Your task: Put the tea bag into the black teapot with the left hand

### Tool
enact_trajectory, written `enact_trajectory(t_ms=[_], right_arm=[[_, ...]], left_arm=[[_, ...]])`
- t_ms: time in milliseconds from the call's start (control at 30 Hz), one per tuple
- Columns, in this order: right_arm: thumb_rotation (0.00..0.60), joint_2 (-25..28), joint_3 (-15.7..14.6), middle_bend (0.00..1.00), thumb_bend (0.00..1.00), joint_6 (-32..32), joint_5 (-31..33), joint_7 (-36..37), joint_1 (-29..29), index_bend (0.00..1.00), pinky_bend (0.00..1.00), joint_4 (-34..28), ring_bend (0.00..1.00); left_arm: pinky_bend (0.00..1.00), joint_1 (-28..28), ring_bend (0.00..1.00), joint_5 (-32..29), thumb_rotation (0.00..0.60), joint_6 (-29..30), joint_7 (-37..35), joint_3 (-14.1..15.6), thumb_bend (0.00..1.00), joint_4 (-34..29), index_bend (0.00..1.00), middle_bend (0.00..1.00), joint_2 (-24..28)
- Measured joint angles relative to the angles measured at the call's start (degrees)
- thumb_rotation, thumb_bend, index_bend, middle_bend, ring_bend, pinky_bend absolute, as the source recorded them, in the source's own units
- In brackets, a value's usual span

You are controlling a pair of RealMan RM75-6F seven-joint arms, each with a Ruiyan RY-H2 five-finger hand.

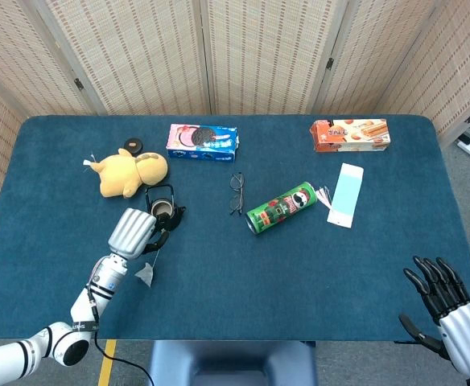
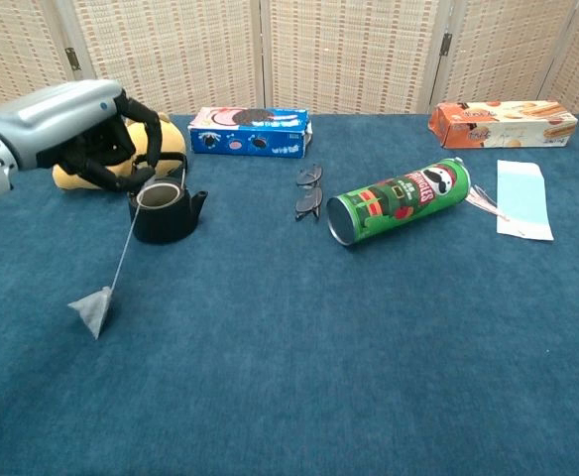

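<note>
While the small grey pyramid-shaped tea bag (image 2: 93,311) hangs on its thin white string (image 2: 124,252), it sits low over the blue cloth-covered table (image 2: 289,397), in front of the black teapot (image 2: 165,210) and to its left in the chest view; whether its lower corner touches the cloth cannot be told. The string runs up at a slant to the left hand (image 2: 96,134), whose dark fingers (image 2: 141,111) are curled in and pinch the string's upper end just above the teapot's open round mouth. The tea bag is outside the teapot.

Open cloth lies in front of the teapot and the tea bag, up to the near table edge. Behind the teapot, close to it, lies a yellow plush toy (image 1: 127,172), with a small round black object (image 1: 133,145) beyond it. A blue rectangular biscuit box (image 2: 250,132) lies further back. A pair of black-framed glasses (image 2: 309,192) lies to the right of the teapot, well apart from it, and a green cylindrical crisp can (image 2: 399,200) lies on its side beside the glasses. A pale blue flat packet (image 2: 523,197) and an orange rectangular biscuit box (image 2: 503,122) occupy the far right.

The right hand (image 1: 452,310) is held above the near right table edge with its fingers spread and holding nothing. Woven beige folding screens (image 1: 243,52) stand behind the table.
</note>
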Motion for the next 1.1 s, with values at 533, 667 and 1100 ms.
enact_trajectory(t_ms=[533,667,1100], right_arm=[[0.6,0.17,0.28,0.0,0.32,0.11,0.7,0.69,-0.01,0.0,0.0,-0.03,0.0],[0.6,0.35,0.32,0.0,0.32,0.25,1.05,1.26,-0.08,0.0,0.0,0.06,0.0],[0.6,0.51,0.5,0.0,0.32,0.96,1.55,1.99,-0.46,0.0,0.0,0.17,0.0]], left_arm=[[1.0,-3.22,1.0,-6.77,0.6,-1.48,2.23,-5.84,0.49,-7.87,0.7,1.0,5.99],[1.0,-4.39,1.0,-7.74,0.6,-1.63,3.2,-6.93,0.49,-7.6,0.7,1.0,6.34],[1.0,-7.67,1.0,-11.46,0.6,-3.38,0.65,-9.76,0.49,-4.27,0.68,1.0,7.25]])
